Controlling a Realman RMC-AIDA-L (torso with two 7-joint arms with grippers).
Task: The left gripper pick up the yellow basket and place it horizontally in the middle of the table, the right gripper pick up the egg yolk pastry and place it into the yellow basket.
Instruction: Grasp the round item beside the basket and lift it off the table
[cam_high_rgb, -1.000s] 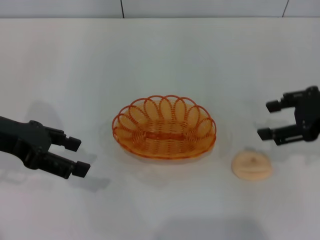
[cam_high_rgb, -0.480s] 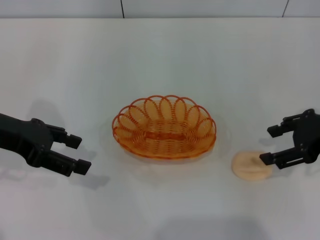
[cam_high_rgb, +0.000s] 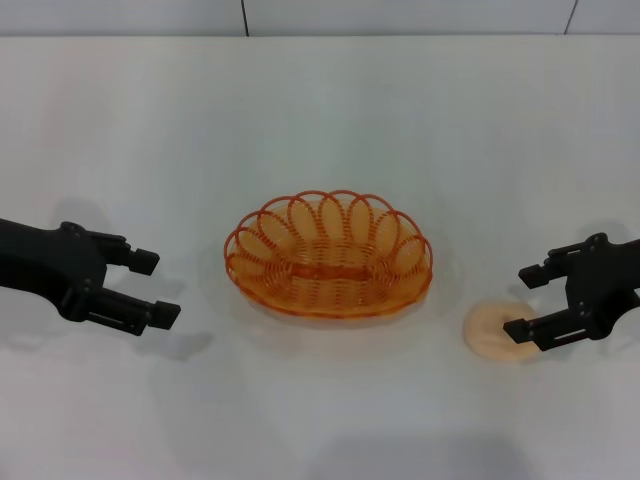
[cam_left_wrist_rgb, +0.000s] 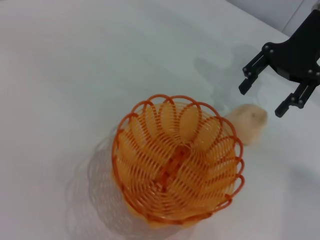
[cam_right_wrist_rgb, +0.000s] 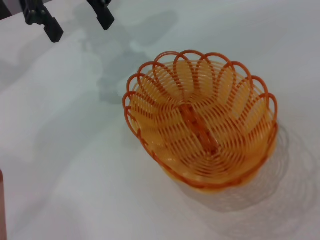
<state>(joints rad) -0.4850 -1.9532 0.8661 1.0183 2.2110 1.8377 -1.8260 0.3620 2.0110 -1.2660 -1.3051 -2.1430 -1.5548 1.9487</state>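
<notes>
The yellow basket (cam_high_rgb: 330, 255) stands upright and empty in the middle of the table (cam_high_rgb: 330, 110), long side across; it also shows in the left wrist view (cam_left_wrist_rgb: 177, 162) and the right wrist view (cam_right_wrist_rgb: 200, 135). The egg yolk pastry (cam_high_rgb: 495, 330) lies on the table to its right, also in the left wrist view (cam_left_wrist_rgb: 247, 122). My right gripper (cam_high_rgb: 521, 303) is open, low at the pastry's right edge, one finger overlapping it; it also shows in the left wrist view (cam_left_wrist_rgb: 261, 99). My left gripper (cam_high_rgb: 157, 289) is open and empty, left of the basket, apart from it.
The white table stretches bare all round the basket. A tiled wall edge (cam_high_rgb: 245, 15) runs along the far side. The left gripper (cam_right_wrist_rgb: 79, 27) shows far off in the right wrist view.
My right gripper has come down and to the left, up to the pastry's right edge. My left gripper has moved slightly toward the far side. The basket and pastry have not moved.
</notes>
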